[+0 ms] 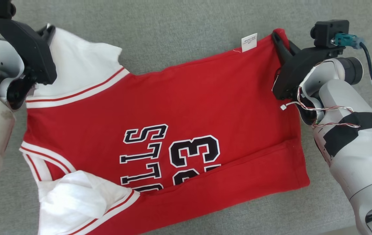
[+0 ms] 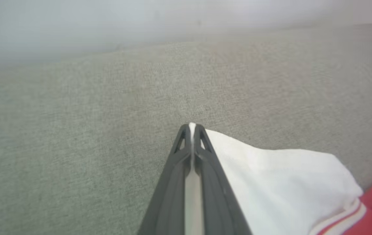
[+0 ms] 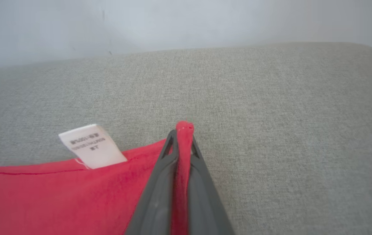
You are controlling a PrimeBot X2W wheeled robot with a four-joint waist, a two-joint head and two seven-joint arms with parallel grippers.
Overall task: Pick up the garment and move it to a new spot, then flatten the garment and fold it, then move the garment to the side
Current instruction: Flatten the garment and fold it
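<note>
- The garment, a red jersey with white sleeves and dark lettering, lies spread on the grey fabric surface. Its collar end is toward the robot's left and its hem toward the right. The near long edge is folded over onto the body, and the near sleeve is bunched.
- It looks thin, soft and light. It should drape and sag wherever it is not held, and it is likely to drag on the woven surface rather than slide freely.
- The best holds are probably the corners and the stitched edges, where the doubled cloth gives the fingers something firm. A pinch in the middle of the body would only raise a peak and add wrinkles.
- The left pincer is closed on the tip of the far white sleeve. In the left wrist view a sliver of white cloth shows between its fingers.
- The right pincer is clamped on the far hem corner, just beside the white care label. In the right wrist view red cloth runs up between the fingers and pokes past their tips.
- Both forearms come in from the near side at the garment's outer ends. The pincers are low at the surface and well apart, with their fingers pointing away from the robot.
- Since each grip holds only a small bite of cloth, a hard pull apart could tug a corner free.
</note>
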